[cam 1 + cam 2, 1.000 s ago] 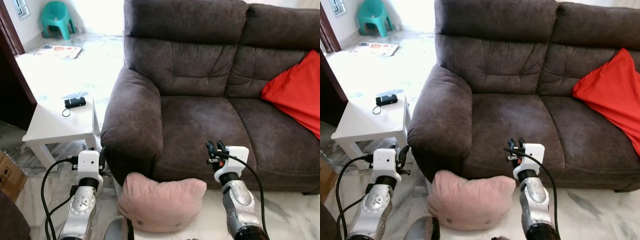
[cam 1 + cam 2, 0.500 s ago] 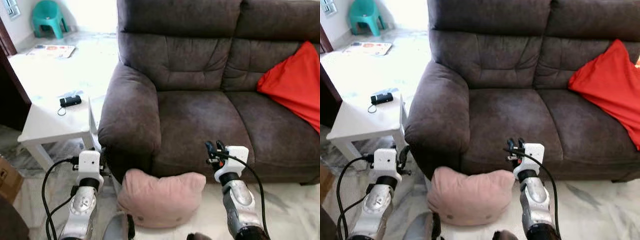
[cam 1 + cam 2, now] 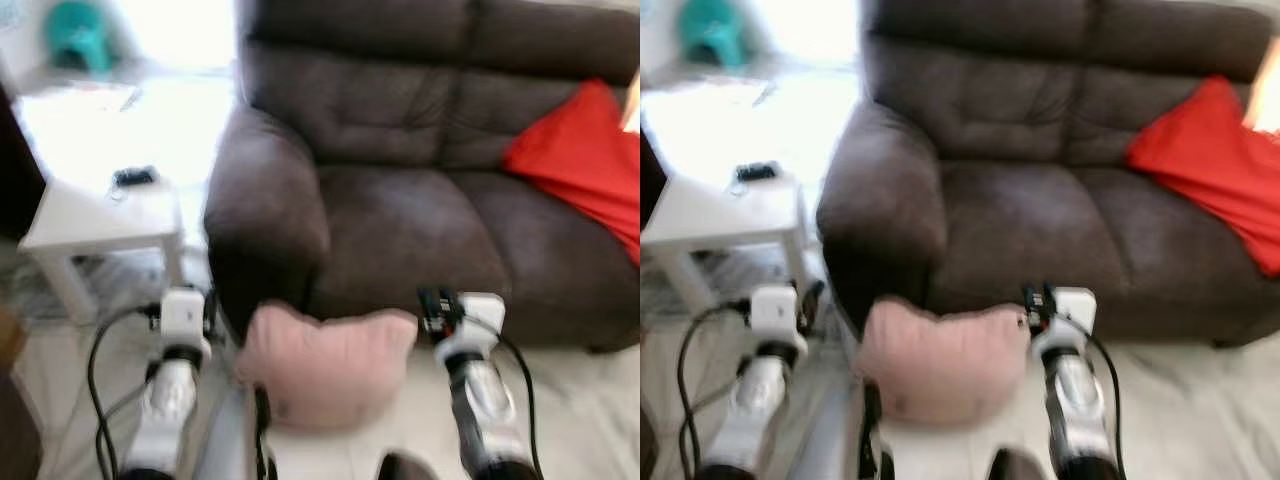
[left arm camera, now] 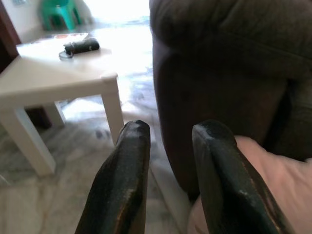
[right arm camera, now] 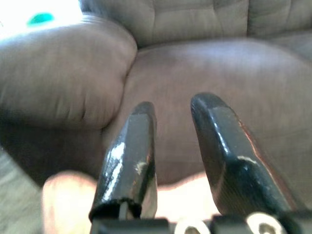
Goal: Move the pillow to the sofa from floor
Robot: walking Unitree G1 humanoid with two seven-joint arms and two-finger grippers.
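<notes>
Two grippers up, pillow (image 3: 325, 362) between them on the floor (image 3: 580, 400), its top edge touching the sofa (image 3: 400, 200) front at the left seat. Head views are blurred.

Left gripper (image 4: 170, 134): hovers beside the pillow's left end, in the gap between sofa armrest and white desk (image 3: 95, 215). Fingers (image 4: 124, 180) apart with a narrow gap, nothing between them. Wrist view shows the pillow's pink corner just past one finger, cannot tell if it touches.

Right gripper (image 5: 173, 109): at the pillow's right top corner, just in front of the seat cushion edge. Fingers (image 5: 129, 151) apart, nothing clamped. Wrist view shows pink fabric under the finger bases and the sofa seat and armrest ahead. Contact with the pillow can't be made out through the blur.

Pillow: pink, slumped, dipped in the middle, corners raised.

Rest of scene: red cushion (image 3: 580, 165) on the sofa's right seat, leaning on the backrest. Small dark object (image 3: 133, 177) with a cord on the desk. Teal chair (image 3: 78, 42) far back left, by the bright floor area. Black cables loop off both arms.
</notes>
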